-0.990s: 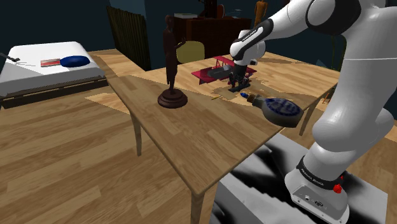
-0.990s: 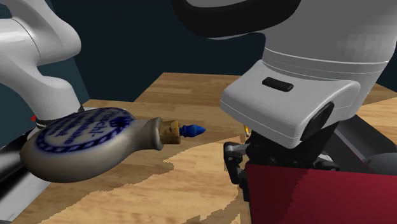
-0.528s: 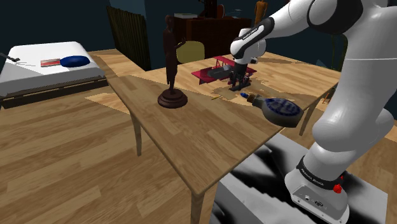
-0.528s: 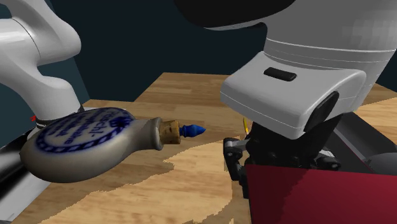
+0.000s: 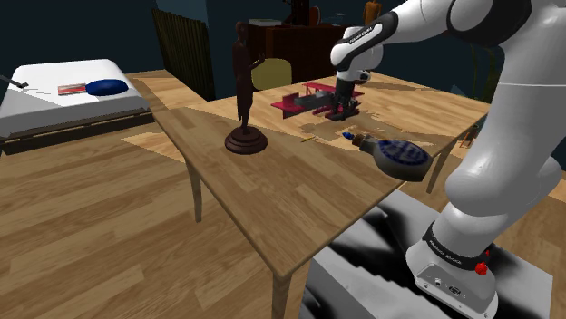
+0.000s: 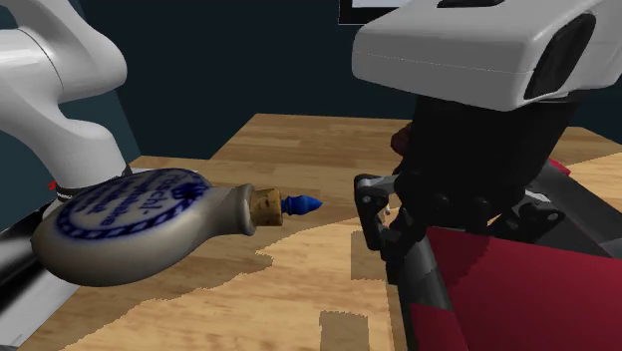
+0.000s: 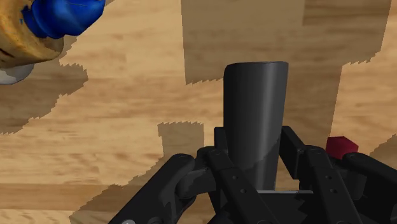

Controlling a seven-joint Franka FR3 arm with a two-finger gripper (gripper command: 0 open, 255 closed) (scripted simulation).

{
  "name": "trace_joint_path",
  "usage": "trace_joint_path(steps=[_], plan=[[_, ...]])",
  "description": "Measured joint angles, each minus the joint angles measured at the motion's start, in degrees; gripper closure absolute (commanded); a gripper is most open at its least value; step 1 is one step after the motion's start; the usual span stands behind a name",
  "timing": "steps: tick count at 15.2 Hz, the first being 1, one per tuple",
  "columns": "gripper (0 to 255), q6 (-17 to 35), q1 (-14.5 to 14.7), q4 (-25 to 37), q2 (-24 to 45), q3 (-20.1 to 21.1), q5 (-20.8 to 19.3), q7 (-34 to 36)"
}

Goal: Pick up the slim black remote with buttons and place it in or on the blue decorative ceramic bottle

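"Half done, would you say?"

"Roughly half. The pick looks made: my black two-finger gripper is clamped on the slim dark remote. The remote juts out ahead of my fingers and seems clear of the wooden table. The placing is all to come."

"Walk me across the second exterior view."

"At its left, the flat round grey bottle with the blue patterned face lies on its side on the table. Next comes its cork neck, then the little blue stopper tip, pointing toward my hand. After a gap comes my gripper, and at the right the red toy plane sits just beside it."

"So is it in or on?"

"The neck is corked and narrow, so I judge on, across the broad upper face. That face curves, so the remote might slide off."

"And the remote itself?"

"It's a plain grey-black bar, smooth and slightly glossy, with a rounded far end. I can make out no buttons on the side facing my wrist camera. It sits straight between my fingers, gripped near one end."
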Motion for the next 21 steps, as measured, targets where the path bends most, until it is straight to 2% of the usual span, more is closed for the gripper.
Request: trace_joint_path(steps=[21], plan=[[255, -14.7, 0.1, 9.6, -5.0, -0.1, -0.3, 0.2]])
